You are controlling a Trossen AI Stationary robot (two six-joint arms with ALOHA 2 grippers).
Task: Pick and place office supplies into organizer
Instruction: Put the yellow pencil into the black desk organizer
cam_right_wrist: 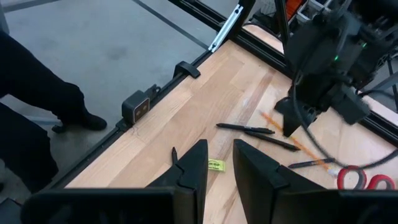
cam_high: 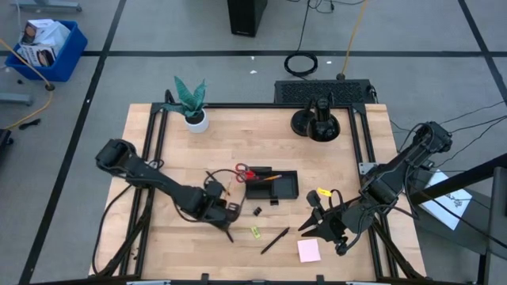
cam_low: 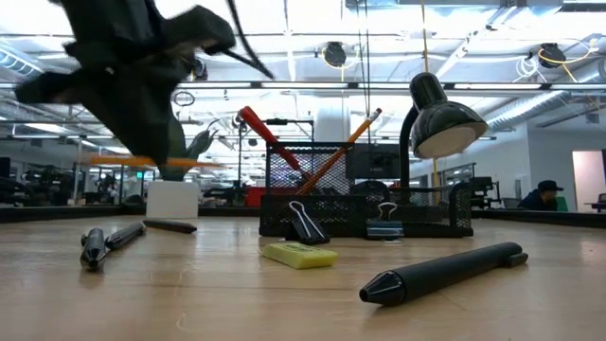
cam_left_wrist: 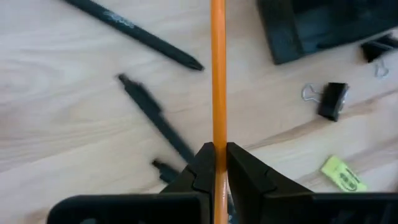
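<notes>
The tabletop (cam_high: 158,134) is pale wood with a visible grain, framed by dark metal rails. Near its middle sits the organizer (cam_high: 273,187), a low black rectangular tray of fine wire mesh split into compartments; red-handled scissors (cam_high: 245,172) and an orange pencil (cam_low: 350,142) already lean inside it, the scissor loops sticking out over its left edge. The left pincer (cam_high: 224,207) hangs just left of the tray, above the tabletop, its two dark angular fingers pressed onto a thin, smooth orange pencil (cam_left_wrist: 217,81), which runs straight out between them in the left wrist view. Beneath it lie three slim black pens (cam_left_wrist: 155,121), matte and tapered, close together and at an angle to each other. In front of the tray are two small black binder clips (cam_low: 305,224) with bent wire handles, and a small flat yellow-green piece (cam_low: 299,254) lies nearer the tabletop's front edge. A thicker black pen (cam_low: 445,272) with a cone tip lies slantwise beside it, and a square pale pink sticky-note pad (cam_high: 309,250) rests flat to its right. The right pincer (cam_high: 313,224) hovers just above and left of that pad, its fingers slightly spread and holding nothing. A spiky green plant in a white pot (cam_high: 192,107) stands at the back left, and a round black stand (cam_high: 317,123) at the back right.
</notes>
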